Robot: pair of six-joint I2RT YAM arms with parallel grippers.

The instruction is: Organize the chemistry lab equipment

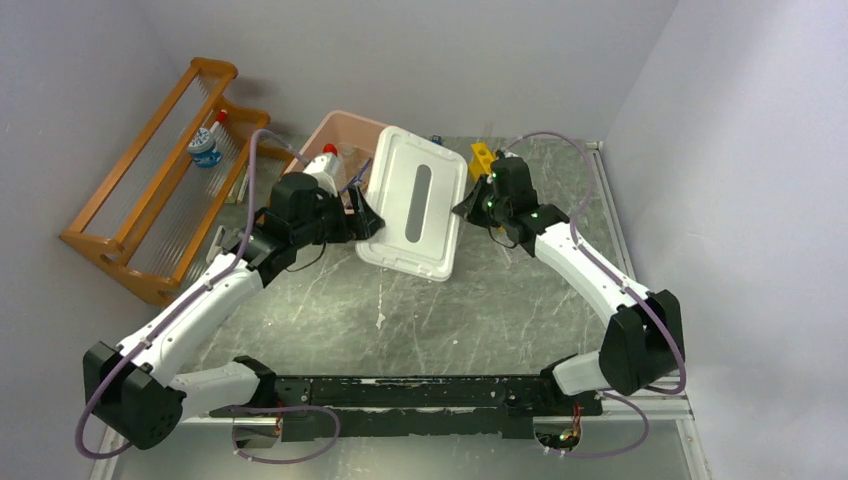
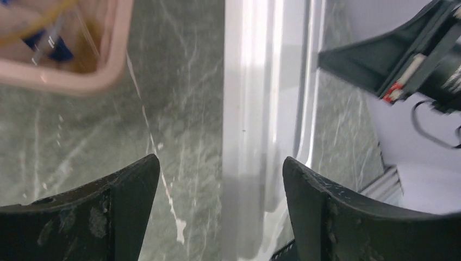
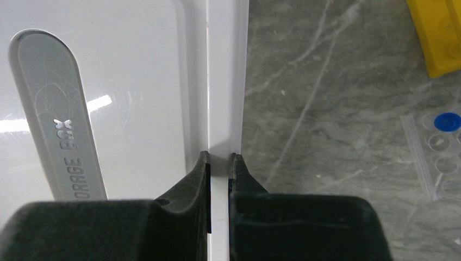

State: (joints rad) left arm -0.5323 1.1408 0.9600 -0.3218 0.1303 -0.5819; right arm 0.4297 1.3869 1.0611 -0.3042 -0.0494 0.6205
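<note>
The grey-white lid [image 1: 415, 200] is held up tilted beside the pink tub [image 1: 335, 130]. My right gripper [image 1: 468, 205] is shut on the lid's right rim [image 3: 223, 81]; in the right wrist view the gripper [image 3: 219, 159] pinches that rim. My left gripper [image 1: 368, 222] is open at the lid's left edge; in the left wrist view the gripper [image 2: 220, 163] has its jaws spread, with the lid's rim [image 2: 255, 98] between them, untouched. The white red-capped squeeze bottle [image 1: 325, 165] stands in the tub. Tan hose and blue items [image 2: 54, 32] show blurred inside the tub [image 2: 65, 81].
A wooden rack [image 1: 150, 200] stands at the left with a small blue-labelled jar [image 1: 204, 150] on it. A yellow holed rack [image 1: 482, 157] sits behind the right gripper and shows in the right wrist view [image 3: 435, 32]. A clear bag with a blue cap [image 3: 443, 141] lies on the table.
</note>
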